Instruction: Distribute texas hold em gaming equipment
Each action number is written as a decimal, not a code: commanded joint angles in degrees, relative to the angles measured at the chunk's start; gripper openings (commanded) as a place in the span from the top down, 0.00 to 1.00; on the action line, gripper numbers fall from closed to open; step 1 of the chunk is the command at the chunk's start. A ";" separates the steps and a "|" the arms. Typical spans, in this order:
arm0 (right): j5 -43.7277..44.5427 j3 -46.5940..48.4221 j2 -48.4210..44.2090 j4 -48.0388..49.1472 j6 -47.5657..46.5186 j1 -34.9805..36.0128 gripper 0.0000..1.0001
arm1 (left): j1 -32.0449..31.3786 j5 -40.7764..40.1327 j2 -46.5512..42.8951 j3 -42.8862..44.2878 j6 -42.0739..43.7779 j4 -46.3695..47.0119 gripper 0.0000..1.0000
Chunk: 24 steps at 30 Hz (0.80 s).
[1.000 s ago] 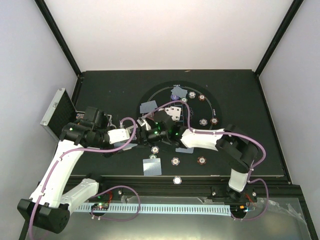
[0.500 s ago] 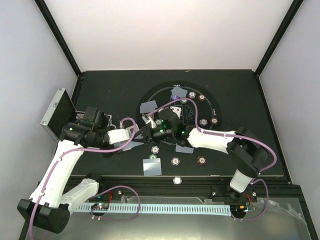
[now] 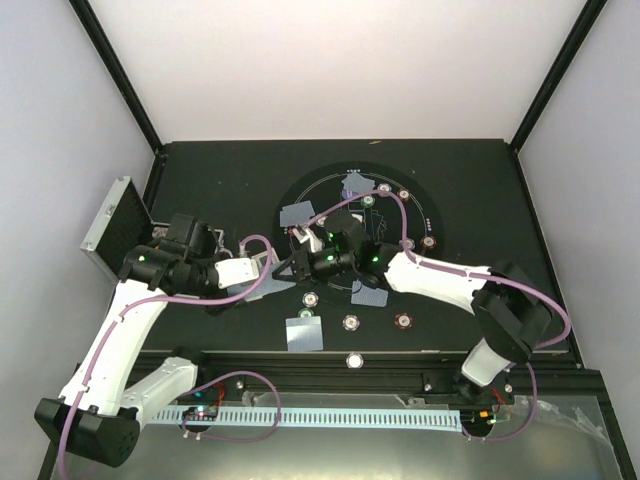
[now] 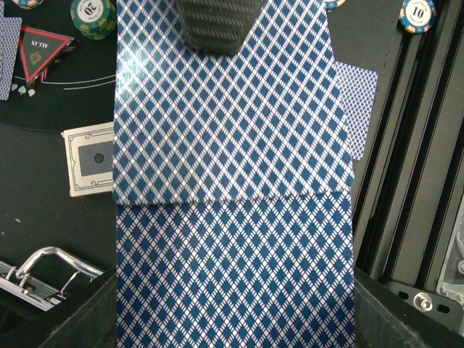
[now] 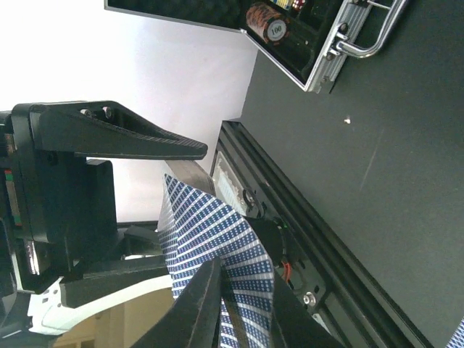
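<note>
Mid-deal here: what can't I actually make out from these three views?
Left wrist: the deck fills the frame, hiding its card count and whatever lies behind.
Top external: the right arm covers where the right fingers meet the top card.
Right wrist: the fingers straddle that card, but the grip is unclear. The case is cut off by the top edge.

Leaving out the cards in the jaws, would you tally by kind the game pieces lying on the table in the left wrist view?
Poker chips: 4 (at least three cut off by the top edge)
Blue-backed cards: 2
White-bordered card: 1
Red triangle marker: 1
Total: 8
</note>
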 commanded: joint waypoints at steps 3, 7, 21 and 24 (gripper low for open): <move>1.59 1.72 -2.31 -7.67 -4.19 -1.17 0.87 | 0.20 1.68 -0.30 3.01 0.77 -0.20 0.98; 2.12 2.97 -3.56 -13.32 -7.51 -1.90 0.89 | 0.20 1.48 -0.37 3.15 0.86 -0.19 0.98; 32.07 15.75 -9.46 -46.80 -42.21 -14.48 0.98 | 0.20 0.97 -0.10 3.46 1.05 -0.64 0.98; 49.46 13.05 -10.16 -41.04 -56.08 -14.44 0.99 | 0.20 1.03 0.06 3.37 1.05 -0.73 0.98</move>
